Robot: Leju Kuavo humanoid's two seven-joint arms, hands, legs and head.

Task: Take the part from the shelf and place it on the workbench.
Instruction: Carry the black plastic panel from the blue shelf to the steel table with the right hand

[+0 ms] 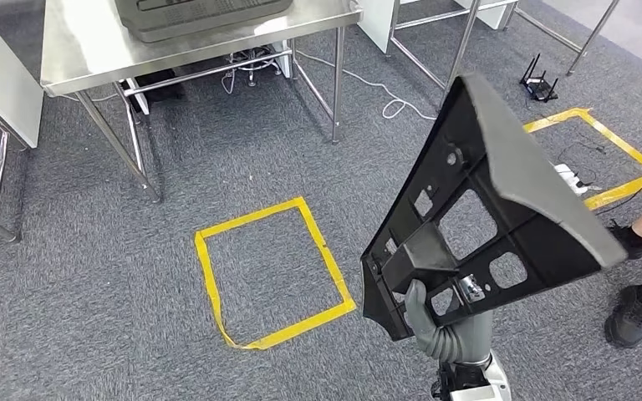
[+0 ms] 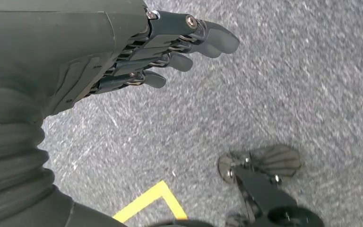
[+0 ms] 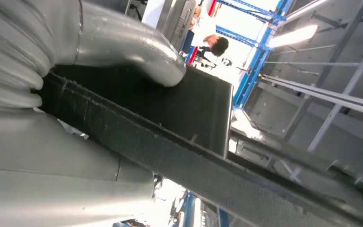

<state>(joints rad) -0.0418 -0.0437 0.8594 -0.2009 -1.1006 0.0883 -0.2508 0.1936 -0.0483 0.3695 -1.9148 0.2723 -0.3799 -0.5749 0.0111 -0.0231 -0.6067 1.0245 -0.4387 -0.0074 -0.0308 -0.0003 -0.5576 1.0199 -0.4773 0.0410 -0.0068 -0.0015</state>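
Part (image 1: 485, 209), lower right of the frame, gripped low by right hand (image 1: 435, 322); top-heavy, it could tip. Left hand (image 2: 123, 56) fingers (image 2: 208, 38) empty, apart.

Yellow tape square (image 1: 272, 274) on grey carpet floor (image 1: 92, 276); router (image 1: 538, 83), person's shoes (image 1: 631, 316) at right edge.

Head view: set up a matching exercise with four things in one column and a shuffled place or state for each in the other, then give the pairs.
1. black part
2. steel workbench
3. yellow tape square
4. router

A. stuck on the carpet
B. held up by the right hand
C. on the floor, far right
D. far left, ahead

Pairs: 1-B, 2-D, 3-A, 4-C
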